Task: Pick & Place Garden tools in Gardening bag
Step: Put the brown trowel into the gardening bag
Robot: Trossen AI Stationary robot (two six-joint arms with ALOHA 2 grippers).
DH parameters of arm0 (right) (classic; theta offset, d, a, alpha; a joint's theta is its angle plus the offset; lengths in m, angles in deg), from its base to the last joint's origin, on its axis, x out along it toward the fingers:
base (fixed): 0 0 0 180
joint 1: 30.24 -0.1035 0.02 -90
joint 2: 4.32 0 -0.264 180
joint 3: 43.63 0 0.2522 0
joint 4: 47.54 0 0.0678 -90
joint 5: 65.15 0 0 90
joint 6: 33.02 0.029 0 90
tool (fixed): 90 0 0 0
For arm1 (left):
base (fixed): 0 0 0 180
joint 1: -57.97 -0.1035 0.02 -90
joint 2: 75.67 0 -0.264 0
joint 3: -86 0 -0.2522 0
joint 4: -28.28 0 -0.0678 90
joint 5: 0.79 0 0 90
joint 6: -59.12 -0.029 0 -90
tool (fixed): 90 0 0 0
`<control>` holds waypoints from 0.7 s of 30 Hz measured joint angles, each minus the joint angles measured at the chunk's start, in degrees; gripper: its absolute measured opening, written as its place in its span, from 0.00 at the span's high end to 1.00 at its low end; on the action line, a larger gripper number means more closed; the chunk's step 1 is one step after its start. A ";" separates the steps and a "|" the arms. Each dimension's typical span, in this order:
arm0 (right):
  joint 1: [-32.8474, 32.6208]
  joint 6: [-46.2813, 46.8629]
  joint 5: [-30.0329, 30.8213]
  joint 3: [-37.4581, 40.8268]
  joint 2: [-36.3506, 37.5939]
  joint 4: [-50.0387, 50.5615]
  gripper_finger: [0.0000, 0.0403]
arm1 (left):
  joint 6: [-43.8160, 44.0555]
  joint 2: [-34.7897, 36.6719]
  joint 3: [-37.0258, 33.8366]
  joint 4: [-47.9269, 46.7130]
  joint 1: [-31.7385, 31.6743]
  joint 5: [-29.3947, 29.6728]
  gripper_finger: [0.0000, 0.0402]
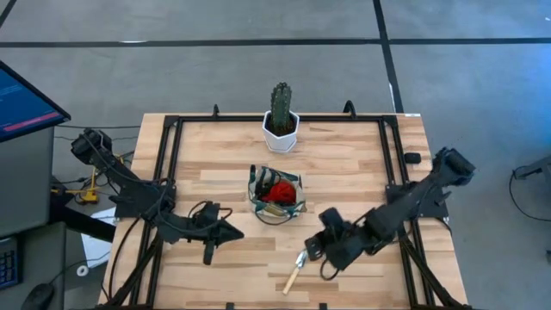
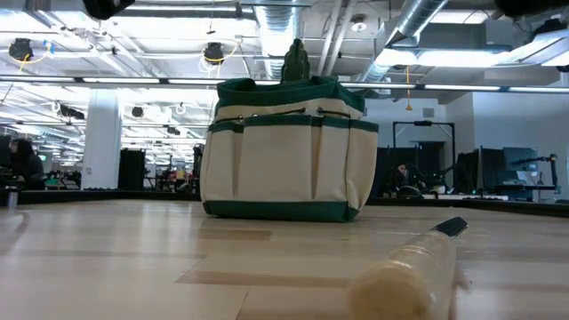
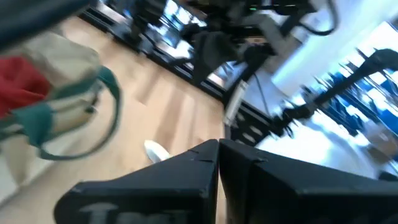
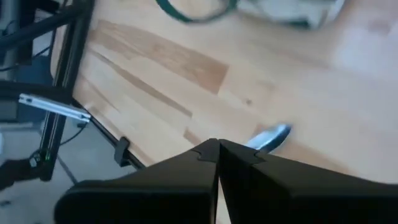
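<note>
Gardening bag (image 1: 275,191), cream, green trim (red piece (image 1: 279,191) inside), upright.

the left pincer (image 3: 219,149) has its dark fingers pressed together over the pale wooden tabletop (image 3: 168,118). just beyond their tips lies a small pale object (image 3: 155,150). off to one side sits the gardening bag (image 3: 50,106), something red (image 3: 22,84) inside, a green loop handle (image 3: 93,134) drooping.
</note>
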 joint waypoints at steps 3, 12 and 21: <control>-1.61 6.73 0.00 0.00 -3.73 -2.76 1.00 | -1.62 0.00 0.00 -0.01 0.00 -4.64 1.00; -8.38 25.91 -0.49 0.02 -11.71 -4.00 1.00 | -2.77 0.00 0.00 0.03 -0.02 -7.48 1.00; -7.92 22.32 -1.14 0.00 -14.48 -5.82 1.00 | -2.73 0.00 0.00 0.16 -0.17 -7.48 1.00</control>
